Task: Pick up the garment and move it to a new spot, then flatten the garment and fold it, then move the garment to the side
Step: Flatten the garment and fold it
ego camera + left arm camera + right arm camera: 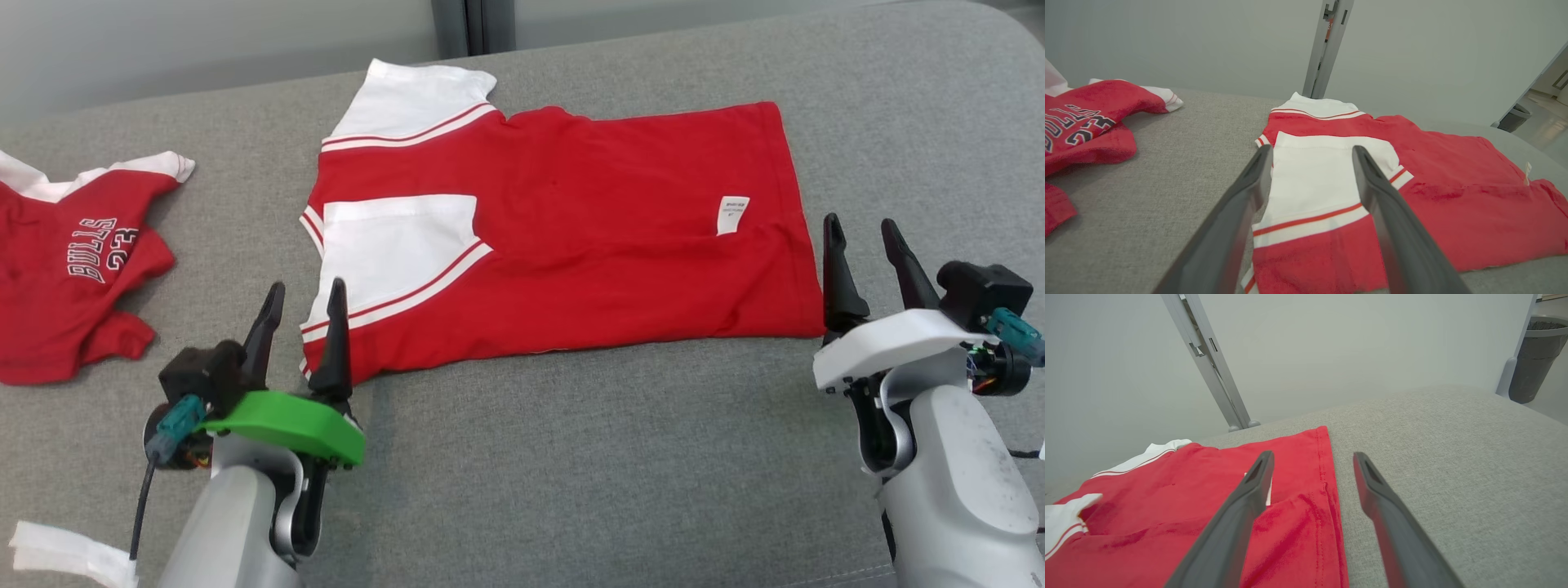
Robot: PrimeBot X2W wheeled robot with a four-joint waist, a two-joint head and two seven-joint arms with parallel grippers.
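Note:
The garment [571, 220] is a red shirt with white sleeves, folded over and lying flat on the grey cushion [571, 457]; a small white label faces up near its right hem. My left gripper [304, 292] stands open at the shirt's near left corner, fingers straddling the white sleeve [1314, 179]. At the shirt's near right corner my right gripper [861, 227] is open too, its fingers over the red hem [1327, 506]. Neither gripper holds cloth.
A second red shirt [73, 261] with dark lettering lies crumpled at the cushion's left edge. A white strip [69, 555] lies at the lower left. Behind the cushion stand a pale wall and a grey post [1327, 45]. A dark bin [1533, 355] stands far right.

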